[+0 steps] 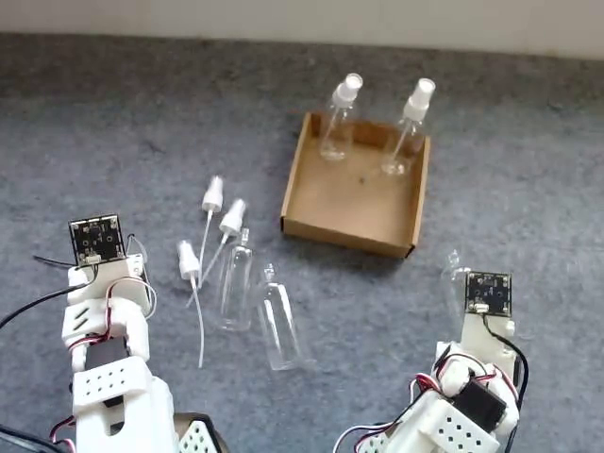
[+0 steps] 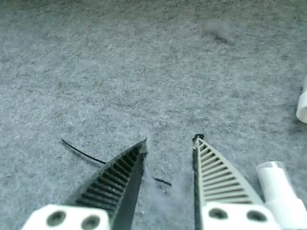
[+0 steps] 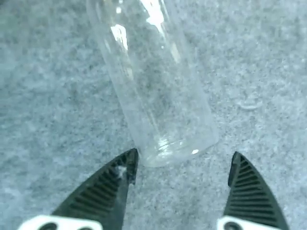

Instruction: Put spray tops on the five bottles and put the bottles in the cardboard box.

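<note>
Two clear bottles with white spray tops (image 1: 338, 115) (image 1: 408, 125) stand in the cardboard box (image 1: 304, 177). Two open bottles (image 1: 234, 283) (image 1: 279, 326) lie on the grey carpet, beside three loose spray tops (image 1: 211, 195) (image 1: 231, 219) (image 1: 189, 260). A third open bottle (image 3: 153, 81) lies just ahead of my right gripper (image 3: 183, 160), which is open with its base between the fingertips, not touching. My left gripper (image 2: 170, 142) is open over bare carpet, with one spray top (image 2: 280, 191) close beside one finger and another (image 2: 302, 103) farther off.
A thin black wire (image 2: 81, 152) lies on the carpet near the left gripper. The left arm (image 1: 99, 283) sits at the front left, the right arm (image 1: 486, 311) at the front right. A pale wall edge (image 1: 302, 19) runs along the back.
</note>
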